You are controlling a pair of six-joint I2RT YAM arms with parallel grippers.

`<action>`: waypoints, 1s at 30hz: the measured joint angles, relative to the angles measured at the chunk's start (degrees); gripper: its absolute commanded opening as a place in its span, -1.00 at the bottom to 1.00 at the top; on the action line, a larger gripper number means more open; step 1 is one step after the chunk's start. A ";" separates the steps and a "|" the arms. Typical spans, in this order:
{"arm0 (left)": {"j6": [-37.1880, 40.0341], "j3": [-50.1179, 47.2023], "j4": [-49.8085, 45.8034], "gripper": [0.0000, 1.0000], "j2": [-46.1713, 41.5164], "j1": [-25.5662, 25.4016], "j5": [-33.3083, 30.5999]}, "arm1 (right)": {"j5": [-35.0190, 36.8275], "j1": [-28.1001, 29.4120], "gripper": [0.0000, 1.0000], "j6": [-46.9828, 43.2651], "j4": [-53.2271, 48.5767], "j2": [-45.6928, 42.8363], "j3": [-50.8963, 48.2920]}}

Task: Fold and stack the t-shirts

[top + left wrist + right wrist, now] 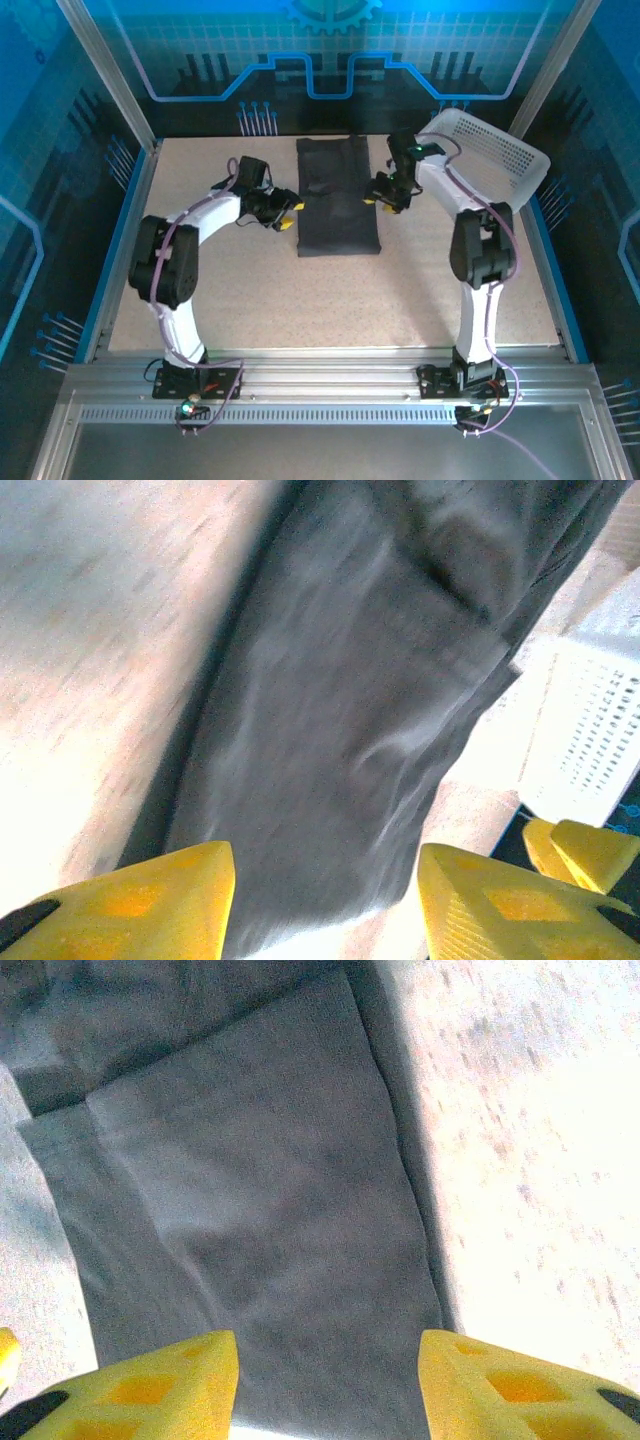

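tabletop point(250, 300), pale and speckled, is taken up at its centre by the charcoal t-shirt point(338, 195). the shirt is laid flat as a long narrow panel running away from the arm bases, with its sides apparently already turned in. a fold edge is seen across one end of it in the right wrist view. it is judged to be placed midway between the two arms so that each long edge can be reached from its own side.

the white perforated basket point(490, 150) is set at the far right corner, apart from the cloth, presumably to be kept out of the folding area.

the left gripper point(291, 214) is held low just beside the shirt's left edge, and the right gripper point(385, 198) just beside its right edge, both roughly halfway along the panel. the left one's yellow fingers point(150, 900) are seen parted to a moderate gap, with nothing clamped between them. the right one's fingers point(150, 1390) are parted likewise and are empty.

this mirrored, empty stance is judged to suit a fresh pinch on the edges for a crosswise fold. stacking is not yet done.
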 measured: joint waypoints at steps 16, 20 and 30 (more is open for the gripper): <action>-24.37 -19.74 21.40 -0.39 -0.39 -5.16 -0.24 | -9.81 0.31 -0.09 11.13 15.76 -5.49 -28.52; -26.51 -18.71 24.92 -0.80 2.73 -5.68 -0.13 | -10.10 0.37 -0.42 12.66 15.08 -3.13 -25.49; -23.82 -16.20 21.33 -1.00 2.80 -5.68 -0.44 | -9.07 0.79 -1.00 13.44 14.82 -0.70 -21.94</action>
